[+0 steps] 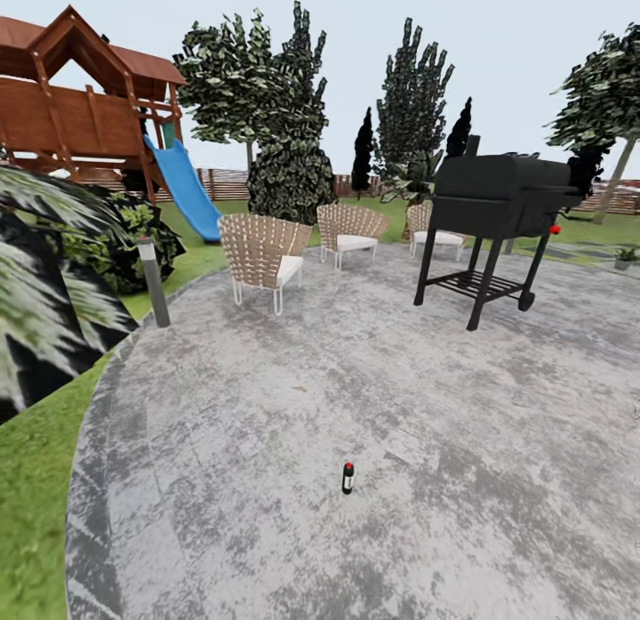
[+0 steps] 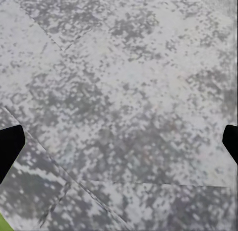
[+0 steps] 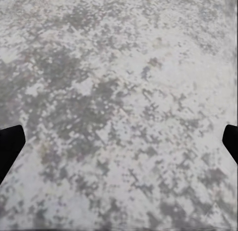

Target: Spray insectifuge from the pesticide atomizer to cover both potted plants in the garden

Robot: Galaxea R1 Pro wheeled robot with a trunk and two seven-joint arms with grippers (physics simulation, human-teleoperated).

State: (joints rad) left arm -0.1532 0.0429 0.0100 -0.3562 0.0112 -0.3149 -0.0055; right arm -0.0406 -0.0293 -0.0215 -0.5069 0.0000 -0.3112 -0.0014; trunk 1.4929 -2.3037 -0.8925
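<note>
The pesticide atomizer [image 1: 348, 478] is a small dark bottle with a pale label and a reddish top. It stands upright and alone on the round grey stone patio [image 1: 267, 442] of the garden, in the lower middle of the head view. One small potted plant [image 1: 626, 257] with green leaves sits on the lawn at the far right edge. In the left wrist view my left gripper [image 2: 119, 144] is open, its dark fingertips [image 2: 10, 146] wide apart over bare mottled stone. My right gripper [image 3: 119, 144] is open too, with only patio stone between its fingertips [image 3: 10, 146].
A black barbecue grill [image 1: 498, 211] on wheels stands at the right back of the patio. Three wicker chairs [image 1: 262, 251] line the far edge. A short grey post [image 1: 154, 282] and big dark bushes [image 1: 44, 309] border the left side, with a wooden playhouse and blue slide [image 1: 188, 189] behind.
</note>
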